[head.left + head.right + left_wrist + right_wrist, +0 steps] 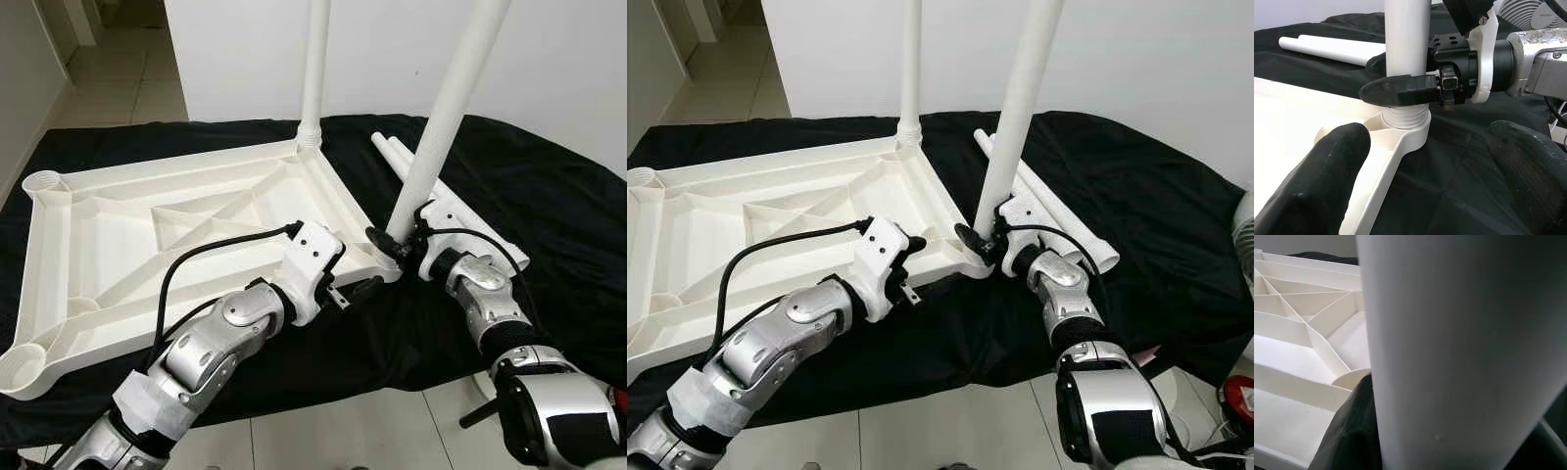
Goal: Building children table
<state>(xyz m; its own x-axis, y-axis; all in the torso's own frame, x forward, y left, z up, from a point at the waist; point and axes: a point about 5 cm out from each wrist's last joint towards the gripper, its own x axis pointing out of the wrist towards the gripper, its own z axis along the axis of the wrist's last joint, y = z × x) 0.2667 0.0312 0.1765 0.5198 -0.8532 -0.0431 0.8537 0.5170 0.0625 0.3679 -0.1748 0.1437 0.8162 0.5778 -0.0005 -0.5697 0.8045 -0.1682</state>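
The right hand [1400, 78] is clamped around the leg [446, 108] low down, just above its threaded end; in the left wrist view one black finger [1400, 91] crosses the front of the tube and the other shows behind it. That leg rises from the centre of the head views to the top right edge, tilted slightly to the right, and its ribbed base sits in the corner socket [1406, 136] of the tabletop [108, 245].

The left hand [364, 291] is released, its two fingers spread wide. In the wrist view one fingertip [1332, 171] lies over the white rim and the other is out over the black cloth [558, 206]. In the head views this hand sits at the lower centre, at the tabletop's near edge, just left of the socket.

The tabletop lies upside down across the left half of the frame, ribbed underside up, with open round sockets at its upper-left and lower-left corners. A second leg [315, 64] stands upright in the far corner, at the top centre. Two spare legs [460, 211] lie side by side on the cloth to the right of centre, behind the right hand. The cloth covers the surface under everything; pale floor tiles [353, 431] show along the bottom edge.
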